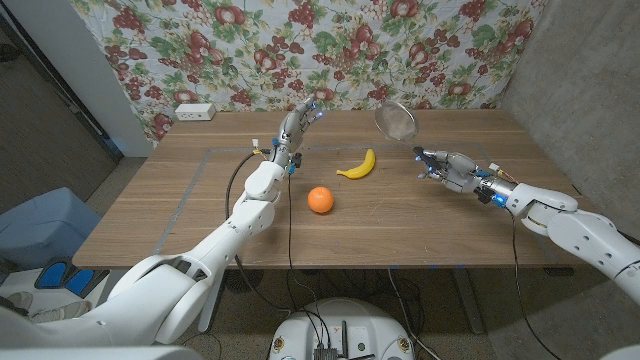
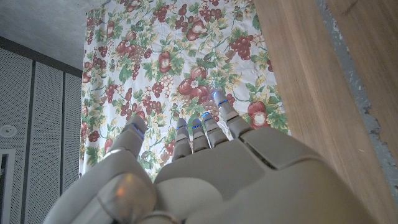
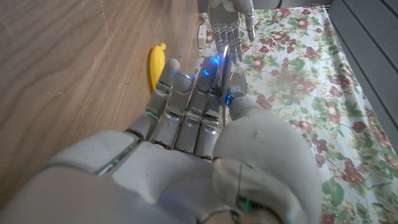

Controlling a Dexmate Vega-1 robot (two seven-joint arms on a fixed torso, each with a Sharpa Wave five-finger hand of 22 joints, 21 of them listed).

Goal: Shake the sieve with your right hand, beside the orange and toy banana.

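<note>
My right hand (image 1: 446, 166) hovers over the table's right side and grips the handle of a metal sieve (image 1: 396, 120), whose round mesh bowl is raised and tilted toward the back. In the right wrist view the fingers (image 3: 186, 106) and thumb close around the thin sieve handle (image 3: 220, 70). A yellow toy banana (image 1: 358, 166) (image 3: 155, 62) lies mid-table, left of the sieve. The orange (image 1: 320, 200) sits nearer the front. My left hand (image 1: 297, 124) (image 2: 205, 168) is held up behind them, fingers extended, holding nothing.
A white power strip (image 1: 195, 112) lies at the table's back left corner. A floral curtain (image 1: 330, 40) hangs close behind the wooden table (image 1: 180, 220). A black cable (image 1: 234, 185) loops beside my left forearm. A blue bin (image 1: 40, 228) stands on the floor at the left.
</note>
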